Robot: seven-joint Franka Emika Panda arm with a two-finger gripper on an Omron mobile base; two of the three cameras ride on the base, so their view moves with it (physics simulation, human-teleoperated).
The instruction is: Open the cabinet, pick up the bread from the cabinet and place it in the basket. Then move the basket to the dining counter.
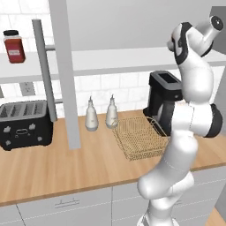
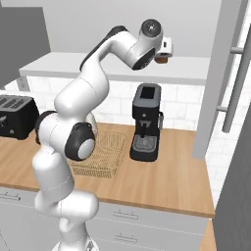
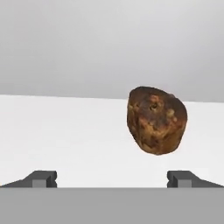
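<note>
The cabinet stands open, its light-grey door (image 1: 66, 75) swung out edge-on and its white shelf (image 1: 114, 59) bare to view. On that shelf lies the bread (image 3: 156, 120), a small dark-brown bun, also seen as the bread (image 2: 161, 60) just under my hand. My gripper (image 3: 113, 179) is open, its fingertips (image 3: 43, 178) wide apart and short of the bun, which sits ahead and right of centre. In the right base view the gripper (image 2: 165, 53) is up at shelf height. The wire basket (image 1: 141, 137) rests on the wood worktop below. The dining counter is out of view.
A black coffee machine (image 1: 163, 99) stands right of the basket, directly under the bread. Two pale bottles (image 1: 91, 115) are left of the basket. A toaster (image 1: 24, 123) sits far left, and a red jar (image 1: 13, 46) is on the shelf. Another open door (image 2: 215, 78) hangs right.
</note>
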